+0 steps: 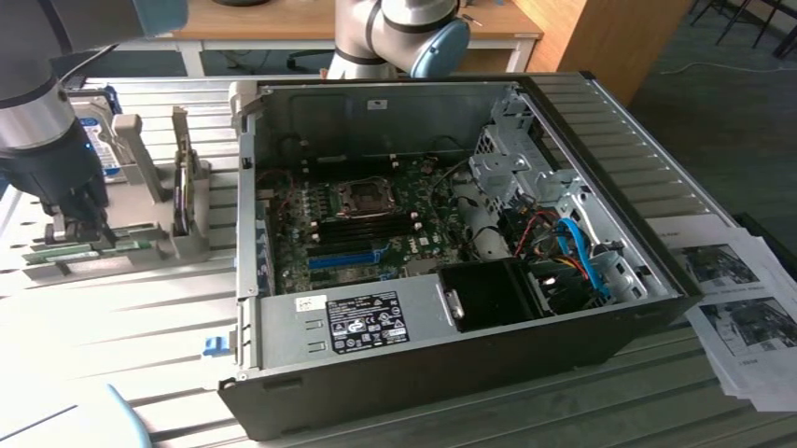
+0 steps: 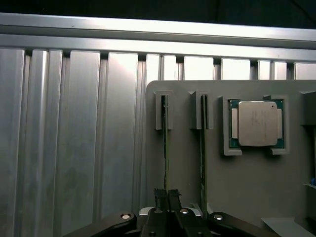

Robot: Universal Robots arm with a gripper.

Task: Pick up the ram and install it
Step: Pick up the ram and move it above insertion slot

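One ram (image 2: 165, 148), standing on edge in a slot of the grey holder (image 2: 247, 187) on the table (image 2: 64, 148). The pincer (image 2: 167, 195) is clenching it, fingers (image 2: 160, 196) pinching its two flat faces. Long axis is running nine-to-three in the exterior view, crosswise to the jaws' closing line. Holder is sitting at nine o'clock from the open computer case (image 1: 436, 345), well apart from the motherboard (image 1: 361, 224).
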